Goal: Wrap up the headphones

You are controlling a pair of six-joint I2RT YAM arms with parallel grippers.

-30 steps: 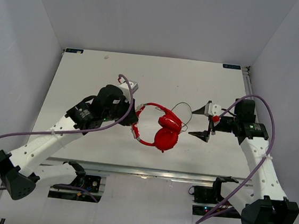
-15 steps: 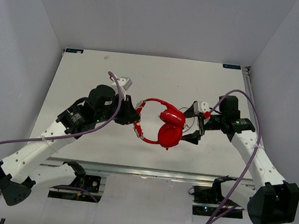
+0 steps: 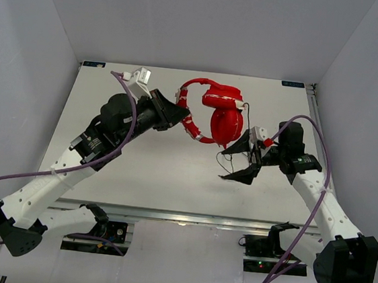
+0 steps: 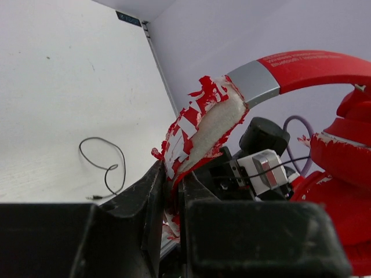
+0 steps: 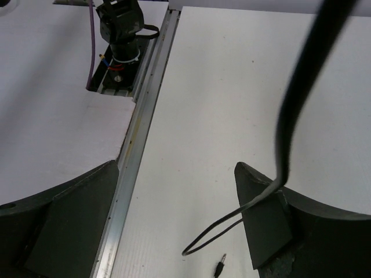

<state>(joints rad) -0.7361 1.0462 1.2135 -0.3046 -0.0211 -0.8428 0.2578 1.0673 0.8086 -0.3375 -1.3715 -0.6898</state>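
Observation:
The red headphones [image 3: 222, 114] hang in the air above the table, lifted by the headband. My left gripper [image 3: 177, 116] is shut on the torn red-and-white padding of the headband [image 4: 200, 124], and both ear cups [image 4: 342, 191] dangle to its right. The thin black cable [image 3: 224, 160] drops from the cups to the table, where its loop [image 4: 107, 165] and plug [image 5: 219, 267] lie. My right gripper [image 3: 223, 165] stands open just below the cups. In the right wrist view the cable [image 5: 284, 133] runs down across that gripper's right finger [image 5: 264, 220], with nothing clamped between the jaws.
The white table [image 3: 104, 173] ends at an aluminium rail [image 5: 136, 150] along its near edge, with an arm's base mount [image 5: 119, 29] beyond it. Thick purple robot cables [image 3: 9, 180] loop off both arms. Grey walls close in the table on three sides.
My left gripper has raised the headphones and carried them toward the back of the table. The right gripper has moved left under the ear cups, still open, and the cable now hangs against it.

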